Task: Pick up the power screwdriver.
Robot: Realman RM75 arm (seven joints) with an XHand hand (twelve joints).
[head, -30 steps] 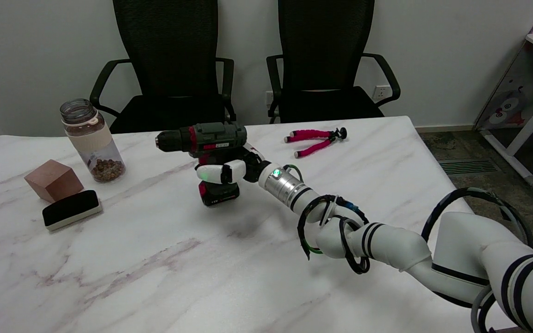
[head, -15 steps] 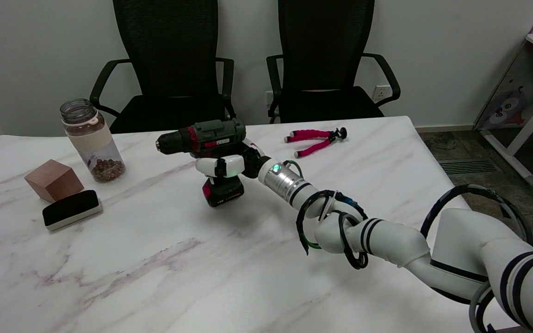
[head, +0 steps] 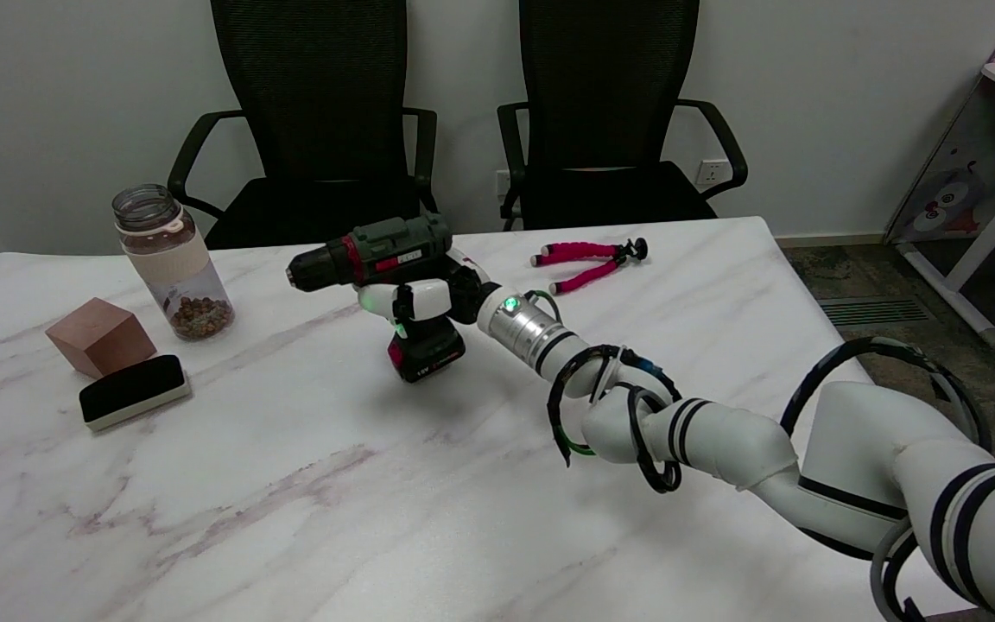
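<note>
Right hand (head: 418, 301) wraps the pistol grip of the drill (head: 377, 255), green-black plastic body tilted, boxy black battery clear of the veined marble table (head: 290, 484)

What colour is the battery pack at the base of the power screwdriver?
Black with red trim, on the power screwdriver held by the right hand; head view.

Jar (head: 171, 263) behind cube (head: 100, 336) and eraser (head: 134, 391), table's (head: 290, 518) left; tripod (head: 588, 262) far right.
</note>
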